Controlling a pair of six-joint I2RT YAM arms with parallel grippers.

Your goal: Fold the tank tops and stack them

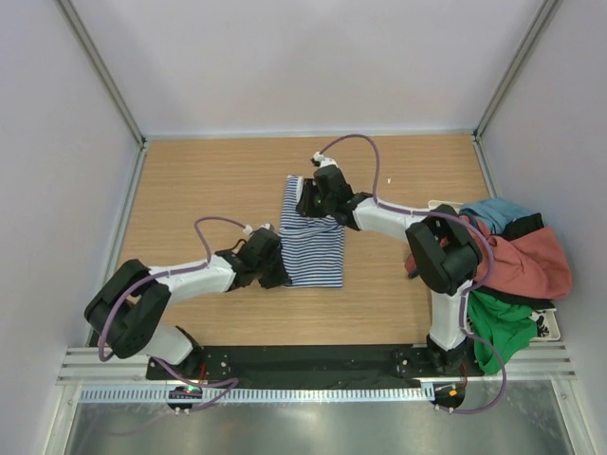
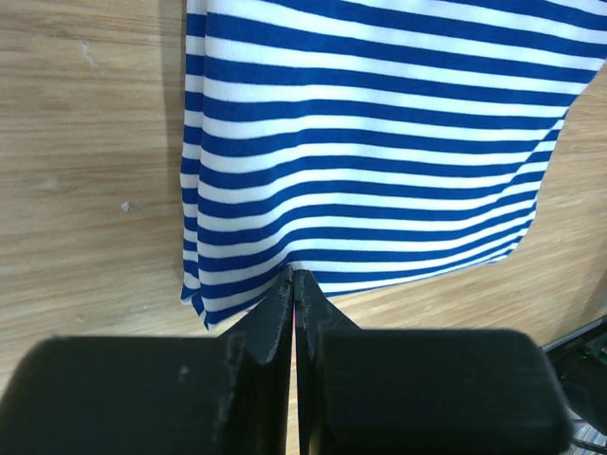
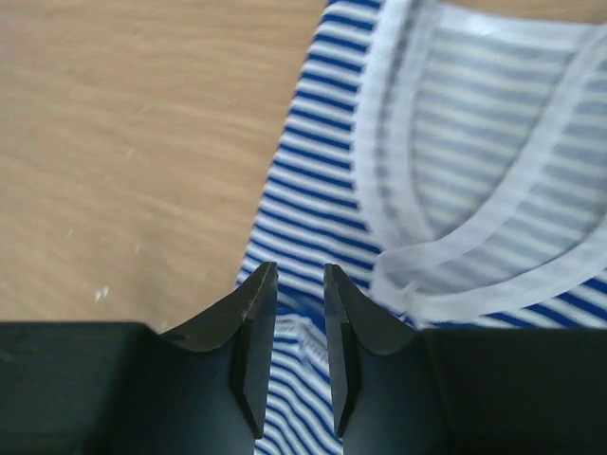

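The navy-and-white striped tank top (image 1: 318,245) lies folded on the wooden table. My left gripper (image 1: 282,273) sits at its near left edge. In the left wrist view the gripper (image 2: 294,276) is shut, and the striped hem (image 2: 379,142) is drawn in to its tips. My right gripper (image 1: 311,203) is at the top's far end. In the right wrist view the gripper (image 3: 300,272) is open, hanging just above the striped cloth (image 3: 313,180) beside its white trim (image 3: 417,275). The rust-red tank top (image 1: 526,265) lies in a heap at the right.
A white tray (image 1: 550,327) at the right edge holds a pile of clothes: teal (image 1: 493,213), green (image 1: 503,327) and black pieces around the rust-red one. Grey walls with metal posts enclose the table. The arm bases stand on a black plate (image 1: 313,360) at the near edge.
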